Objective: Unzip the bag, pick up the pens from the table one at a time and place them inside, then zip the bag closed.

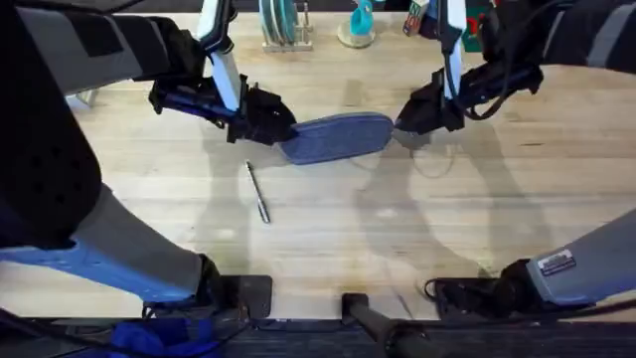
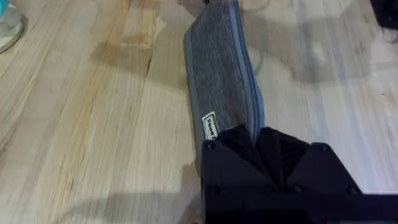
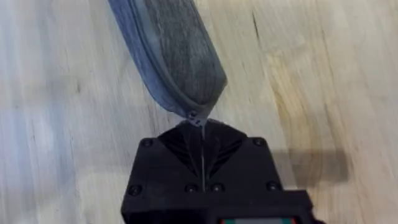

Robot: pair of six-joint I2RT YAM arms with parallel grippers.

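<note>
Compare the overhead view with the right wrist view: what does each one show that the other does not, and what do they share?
Overhead only: the silver-grey pen lying on the table in front of the bag, apart from it; the left end effector at the bag's left end; and items along the table's far edge.

Right wrist only: a close look at the bag's pointed end, where the right end effector is shut on the small zipper pull tab.

Both: the blue-grey bag, the right end effector at its right end, and the wooden table.
</note>
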